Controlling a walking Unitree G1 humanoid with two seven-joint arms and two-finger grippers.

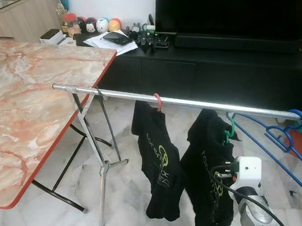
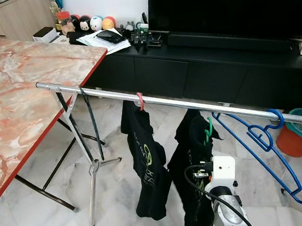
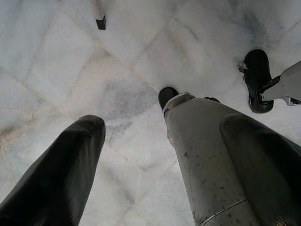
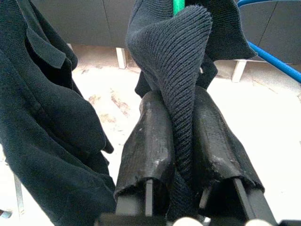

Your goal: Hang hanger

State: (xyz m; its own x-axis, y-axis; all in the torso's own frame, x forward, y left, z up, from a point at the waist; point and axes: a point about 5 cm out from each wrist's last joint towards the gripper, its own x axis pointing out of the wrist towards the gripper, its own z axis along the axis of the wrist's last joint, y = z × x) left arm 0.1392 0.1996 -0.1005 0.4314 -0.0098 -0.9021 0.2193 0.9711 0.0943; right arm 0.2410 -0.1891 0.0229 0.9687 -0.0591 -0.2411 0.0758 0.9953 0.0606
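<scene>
The green hanger [image 1: 229, 132] with its black shirt [image 1: 208, 177] hangs just below the rail [image 1: 193, 103], hook not visibly over it; the right end effector [image 4: 181, 141] pinches the shirt's fabric, fingers nearly shut; hooking on looks unfinished (my judgement); the left end effector [image 3: 164, 160] hangs spread over the floor; three hangers, two shirts, one rail.

The robot's right arm [image 1: 255, 210] is a silver-grey cylinder ending in a white boxy wrist block, with a black cable looping along it. Each pincer has two long, black, textured fingers [image 4: 149, 141]. A silver-grey leg [image 3: 207, 165] ends in a black foot.
</scene>
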